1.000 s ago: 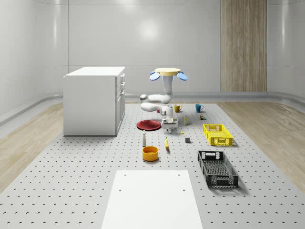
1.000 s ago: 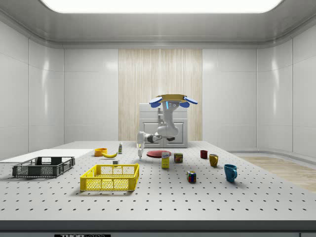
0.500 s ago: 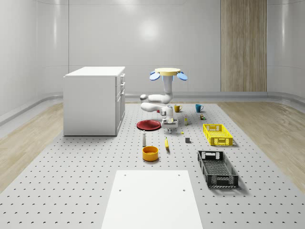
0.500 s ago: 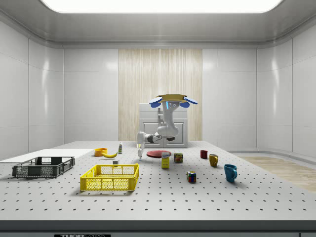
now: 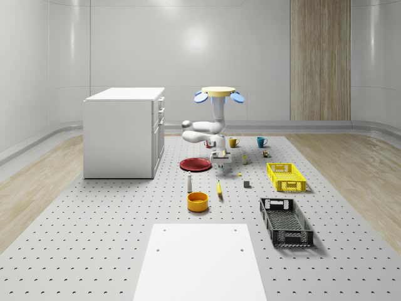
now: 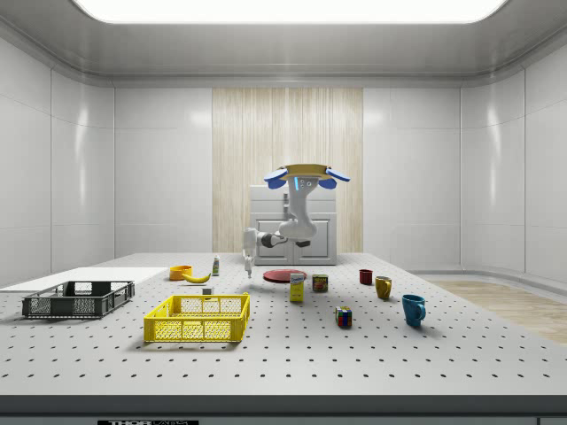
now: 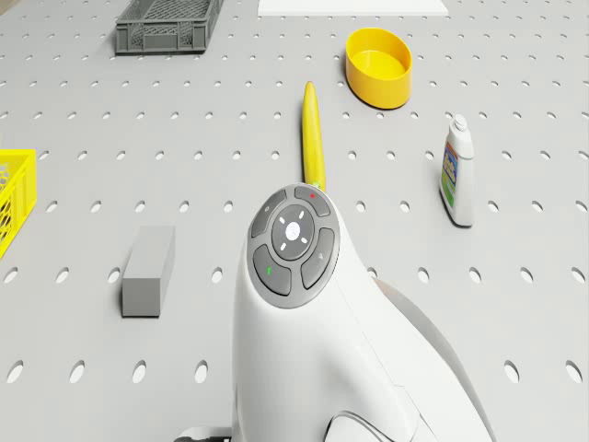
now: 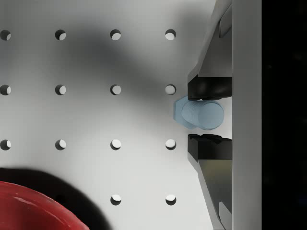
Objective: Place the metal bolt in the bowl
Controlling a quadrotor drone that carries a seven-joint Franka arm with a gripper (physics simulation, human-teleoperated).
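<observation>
Metal bolt sits between the fingers of the gripper, pinched at the right of the wrist view, its threaded shaft pointing along the camera's line, above the perforated tabletop beside the red plate. The yellow bowl lies below the gripper in the whole-scene view, past the banana. The drone hovers above the tabletop near the white cabinet.

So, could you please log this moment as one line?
drone: hovering above table | gripper: shut on metal bolt, lifted off surface | bowl: empty, not yet reached
</observation>
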